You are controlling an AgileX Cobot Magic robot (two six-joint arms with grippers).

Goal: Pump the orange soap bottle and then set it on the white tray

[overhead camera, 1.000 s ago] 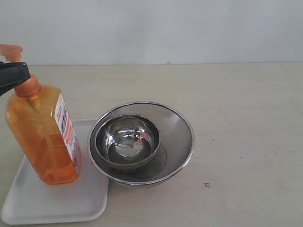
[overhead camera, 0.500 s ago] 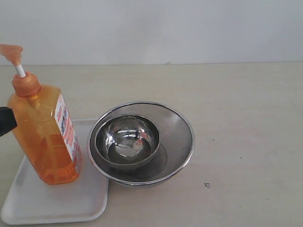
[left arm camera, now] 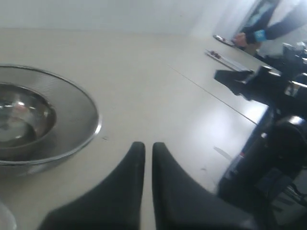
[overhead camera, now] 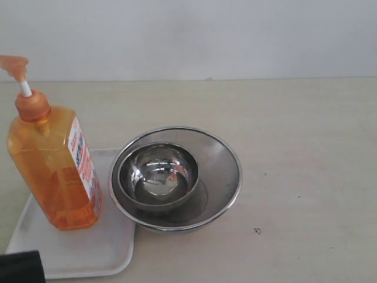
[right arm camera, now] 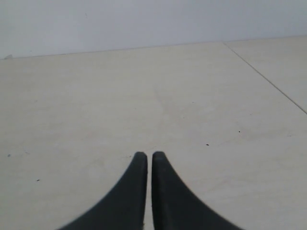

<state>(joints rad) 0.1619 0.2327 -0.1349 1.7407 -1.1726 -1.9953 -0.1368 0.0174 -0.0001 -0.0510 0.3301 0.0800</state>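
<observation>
The orange soap bottle (overhead camera: pixel 53 171) is standing upright on the white tray (overhead camera: pixel 88 253), just beside the steel strainer (overhead camera: pixel 221 171), which is holding a bowl (overhead camera: pixel 158 177). We are seeing the left tool (left arm camera: pixel 144 148) and the right tool (right arm camera: pixel 145 155) each pressed together, gripping nothing, above the desk (overhead camera: pixel 306 147).

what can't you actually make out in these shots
- Exterior view: orange soap bottle pump nozzle tip, cut off by the left edge.
- Exterior view: white tray near left corner, hidden behind a black arm part.
- Exterior view: bottle label text, too small.
- Left wrist view: background past the left pincer, blurred.
- Right wrist view: only table past the right pincer.
</observation>
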